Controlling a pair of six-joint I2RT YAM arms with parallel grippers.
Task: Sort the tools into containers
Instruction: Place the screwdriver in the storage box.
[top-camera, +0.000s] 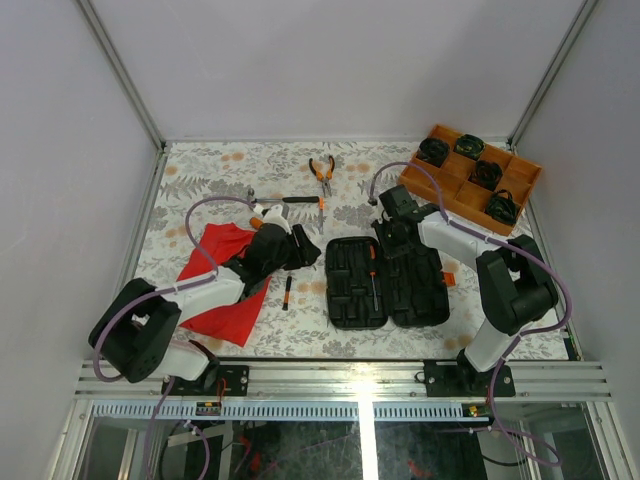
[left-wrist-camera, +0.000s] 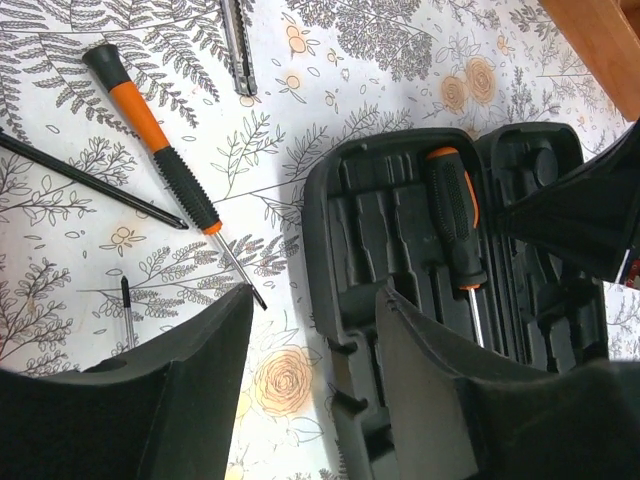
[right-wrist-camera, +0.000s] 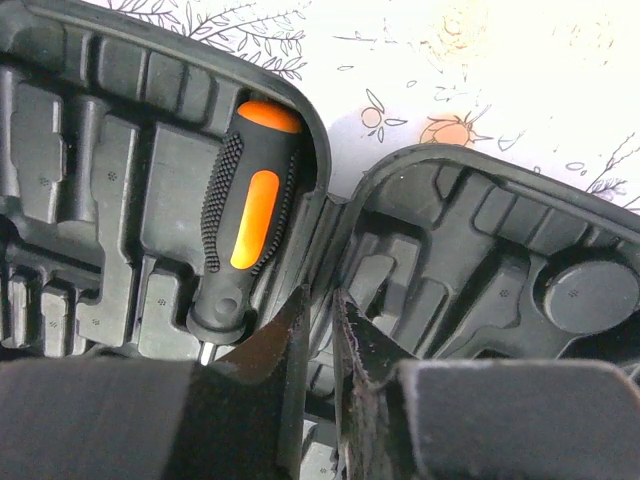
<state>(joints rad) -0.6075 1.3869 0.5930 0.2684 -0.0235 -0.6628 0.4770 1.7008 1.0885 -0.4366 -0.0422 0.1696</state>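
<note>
The black tool case (top-camera: 385, 282) lies open mid-table with one orange-and-black screwdriver (top-camera: 372, 275) (right-wrist-camera: 250, 225) in a slot of its left half. My left gripper (left-wrist-camera: 315, 310) is open and empty, with its fingers above the table, just left of the case. My right gripper (right-wrist-camera: 322, 325) hangs over the case's hinge ridge, its tips almost together with only a thin slit; the ridge shows between them. A second screwdriver (left-wrist-camera: 160, 150) lies on the cloth-patterned table. The pliers (top-camera: 322, 172) and the hammer (top-camera: 283, 200) lie farther back.
A red cloth (top-camera: 225, 285) lies under my left arm. An orange compartment tray (top-camera: 470, 175) of black round items stands at the back right. A thin black rod (left-wrist-camera: 90, 180) and a small bit (left-wrist-camera: 126, 300) lie near the loose screwdriver.
</note>
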